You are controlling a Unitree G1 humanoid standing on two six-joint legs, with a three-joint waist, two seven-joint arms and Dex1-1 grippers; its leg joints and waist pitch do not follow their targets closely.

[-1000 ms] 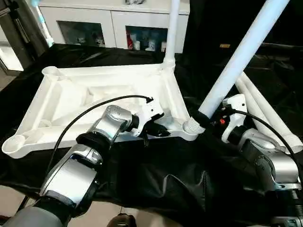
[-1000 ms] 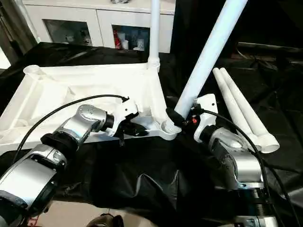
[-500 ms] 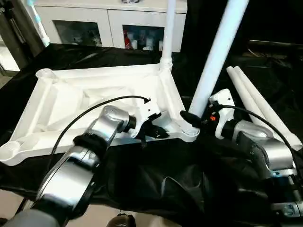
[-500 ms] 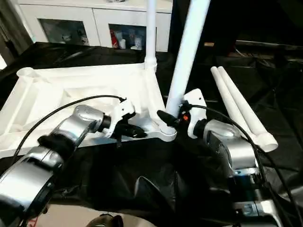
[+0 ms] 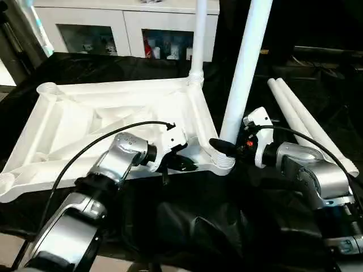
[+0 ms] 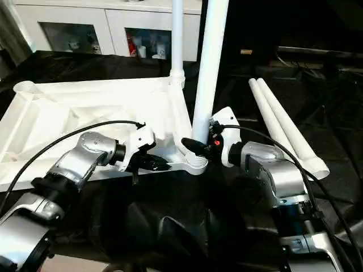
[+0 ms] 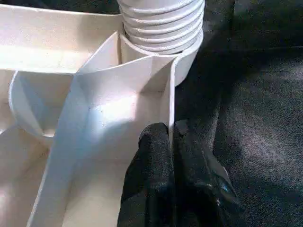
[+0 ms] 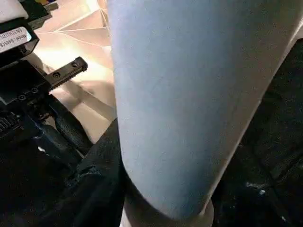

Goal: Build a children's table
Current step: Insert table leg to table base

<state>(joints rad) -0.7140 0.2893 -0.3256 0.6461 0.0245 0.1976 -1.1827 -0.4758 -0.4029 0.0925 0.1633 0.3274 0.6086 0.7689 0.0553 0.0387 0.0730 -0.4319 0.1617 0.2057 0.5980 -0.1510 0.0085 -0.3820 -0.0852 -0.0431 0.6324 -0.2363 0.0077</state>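
The upturned table top (image 5: pixel 108 122) lies on the black cloth (image 5: pixel 187 226). At its near right corner, a leg (image 5: pixel 245 62) stands in the socket, clasped low by the right gripper (image 5: pixel 227 148). The left gripper (image 7: pixel 171 142) pinches the near rim beside it, fingers narrow.

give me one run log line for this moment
stage: second leg upright in near corner socket | left gripper: shut on tabletop rim | right gripper: holding leg base | loose legs: two on black cloth
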